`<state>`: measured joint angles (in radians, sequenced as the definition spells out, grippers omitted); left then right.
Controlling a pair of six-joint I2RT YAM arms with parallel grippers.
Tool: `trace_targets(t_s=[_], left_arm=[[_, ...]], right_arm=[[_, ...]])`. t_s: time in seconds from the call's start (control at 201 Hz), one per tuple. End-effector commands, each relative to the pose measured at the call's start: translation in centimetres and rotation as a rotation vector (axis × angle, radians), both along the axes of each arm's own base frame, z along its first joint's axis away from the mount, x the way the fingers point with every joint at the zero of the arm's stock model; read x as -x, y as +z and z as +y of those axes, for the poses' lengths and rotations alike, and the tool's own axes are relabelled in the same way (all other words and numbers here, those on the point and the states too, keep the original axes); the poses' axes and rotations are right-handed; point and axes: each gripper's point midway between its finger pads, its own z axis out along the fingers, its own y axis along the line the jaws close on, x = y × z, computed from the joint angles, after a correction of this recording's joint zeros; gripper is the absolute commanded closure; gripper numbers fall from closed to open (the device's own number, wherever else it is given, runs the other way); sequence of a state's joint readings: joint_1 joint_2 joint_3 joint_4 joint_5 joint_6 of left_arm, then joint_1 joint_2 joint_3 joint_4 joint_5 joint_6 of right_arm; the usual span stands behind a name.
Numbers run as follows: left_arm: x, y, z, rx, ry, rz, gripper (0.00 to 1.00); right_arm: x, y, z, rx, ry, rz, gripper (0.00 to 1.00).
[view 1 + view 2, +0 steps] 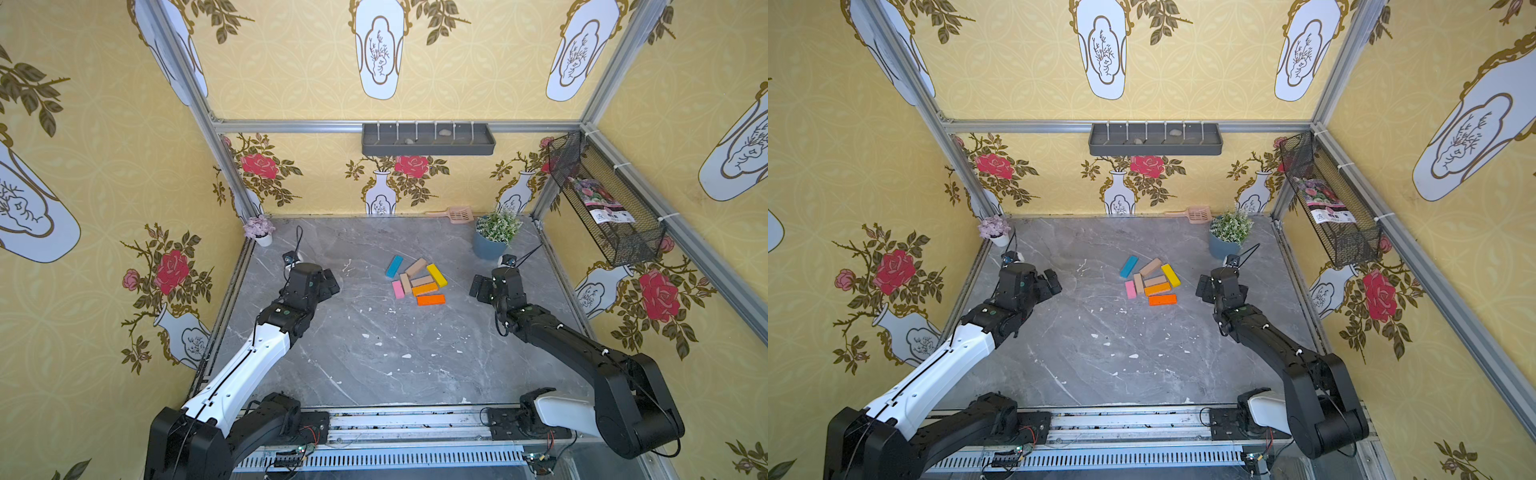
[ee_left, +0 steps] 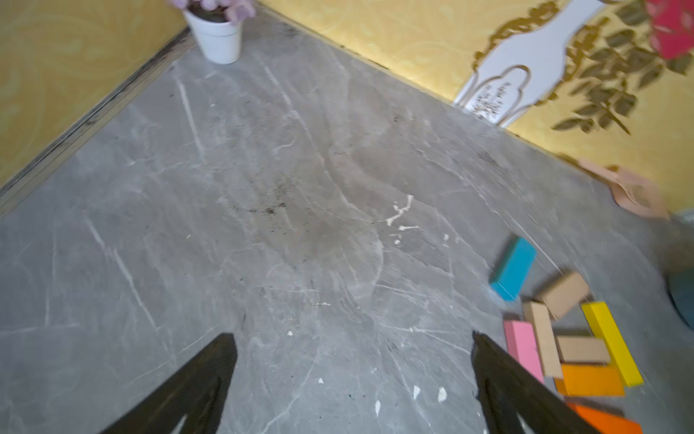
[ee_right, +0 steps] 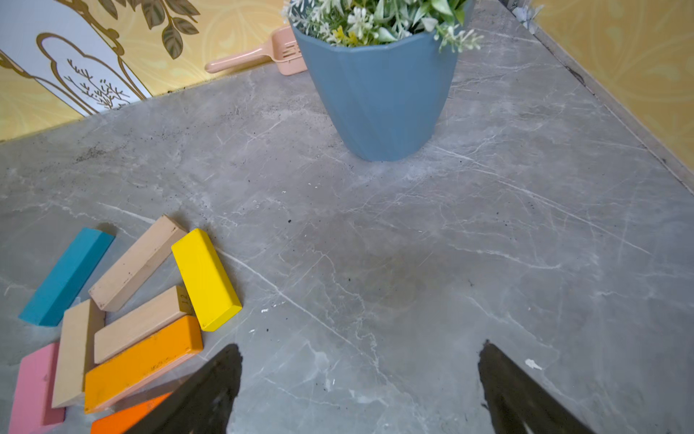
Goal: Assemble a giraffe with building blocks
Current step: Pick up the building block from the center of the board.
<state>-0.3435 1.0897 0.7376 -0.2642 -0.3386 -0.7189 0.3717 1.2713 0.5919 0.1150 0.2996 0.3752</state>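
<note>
The building blocks lie flat in a loose cluster right of the table's middle; no giraffe figure shows. In both top views the cluster holds a blue block (image 1: 394, 266) (image 1: 1128, 266), a yellow one (image 1: 436, 275), a pink one (image 1: 397, 289), two orange ones (image 1: 431, 300) and three tan ones (image 1: 415, 267). My left gripper (image 1: 330, 282) (image 2: 353, 336) hangs open to the left of the cluster, holding nothing. Open and equally bare, my right gripper (image 1: 478, 286) (image 3: 359, 347) hangs to its right. The right wrist view shows the yellow block (image 3: 204, 278) and an orange block (image 3: 142, 362) beside one finger.
A white pot of purple flowers (image 1: 261, 232) stands in the far left corner. A blue pot with a green plant (image 1: 494, 237) stands far right, a pink slotted scoop (image 1: 455, 215) behind it by the back wall. A wire basket (image 1: 606, 199) hangs on the right wall.
</note>
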Motion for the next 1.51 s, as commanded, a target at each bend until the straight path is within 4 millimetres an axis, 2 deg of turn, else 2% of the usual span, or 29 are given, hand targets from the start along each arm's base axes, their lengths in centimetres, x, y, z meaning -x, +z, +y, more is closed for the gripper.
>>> trace_targets(t_s=[0.0, 0.125, 0.149, 0.264, 0.393, 0.548, 0.642, 0.762, 0.916, 1.111, 1.29, 1.409, 1.504], left_arm=[[-1.2, -0.9, -2.3, 0.169, -0.007, -0.016, 0.01], [-2.4, -3.1, -5.8, 0.21, -0.063, 0.027, 0.03], [-2.4, -3.5, -7.7, 0.208, -0.105, 0.04, 0.04], [-3.4, -6.2, -12.2, 0.194, -0.182, 0.138, 0.11], [-4.7, -8.2, -17.1, 0.201, -0.274, 0.213, 0.21], [-5.2, -9.7, -20.7, 0.119, -0.31, 0.255, 0.24], [-5.4, -11.1, -22.7, 0.073, -0.336, 0.299, 0.3], [-5.3, -12.8, -23.5, 0.002, -0.338, 0.387, 0.4], [-5.0, -13.8, -23.0, -0.062, -0.351, 0.424, 0.41], [-4.8, -16.0, -23.2, -0.116, -0.382, 0.492, 0.41], [-5.1, -16.4, -22.9, -0.162, -0.373, 0.508, 0.42], [-5.3, -16.2, -23.0, -0.185, -0.378, 0.515, 0.53], [-5.0, -16.2, -22.6, -0.195, -0.381, 0.519, 0.58]], right_arm=[[-0.7, -0.4, -0.5, -0.04, -0.069, -0.001, 0.02], [-1.2, -0.9, 0.1, -0.081, -0.038, 0.039, 0.02], [-1.2, -0.7, 0.1, -0.082, -0.038, 0.031, 0.02], [-1.1, 0.4, -1.2, -0.083, -0.087, -0.034, 0.03], [-0.8, -0.3, -2.0, -0.168, -0.095, -0.046, 0.02], [-0.5, -0.4, -1.8, -0.25, -0.059, 0.002, 0.03], [0.0, -0.1, -1.6, -0.264, -0.031, -0.02, 0.03], [0.6, 0.9, -1.5, -0.266, -0.003, -0.079, 0.03], [0.8, 1.7, -1.3, -0.276, 0.02, -0.105, 0.02], [0.6, 1.3, -1.2, -0.266, 0.022, -0.093, 0.02], [0.8, 1.6, -1.6, -0.255, 0.014, -0.105, 0.02], [0.8, 1.4, -1.7, -0.25, 0.007, -0.101, 0.02], [0.7, 1.3, -1.7, -0.25, 0.005, -0.096, 0.02]])
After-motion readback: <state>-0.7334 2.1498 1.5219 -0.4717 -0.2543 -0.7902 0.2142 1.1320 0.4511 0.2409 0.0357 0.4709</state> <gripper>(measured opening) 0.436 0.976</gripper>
